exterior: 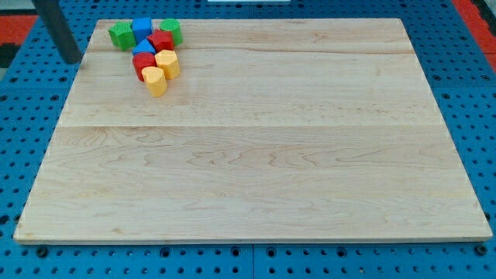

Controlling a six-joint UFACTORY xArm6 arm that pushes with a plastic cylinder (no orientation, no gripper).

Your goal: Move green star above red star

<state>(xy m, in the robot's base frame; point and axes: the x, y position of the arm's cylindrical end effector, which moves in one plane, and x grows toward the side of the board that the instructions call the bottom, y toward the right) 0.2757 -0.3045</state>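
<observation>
The blocks sit clustered at the board's top left. A green star (121,35) is at the cluster's left end, touching a blue cube (142,30). A red star (161,40) lies just right of the blue cube, with a green cylinder-like block (171,30) behind it. Below are a blue triangle (143,49), a red block (143,65) and two yellow blocks (167,63) (155,80). My tip (71,60) is off the board's left edge, left of and slightly below the green star, touching no block.
The wooden board (256,155) rests on a blue pegboard table (15,139). Red areas show at the view's top corners.
</observation>
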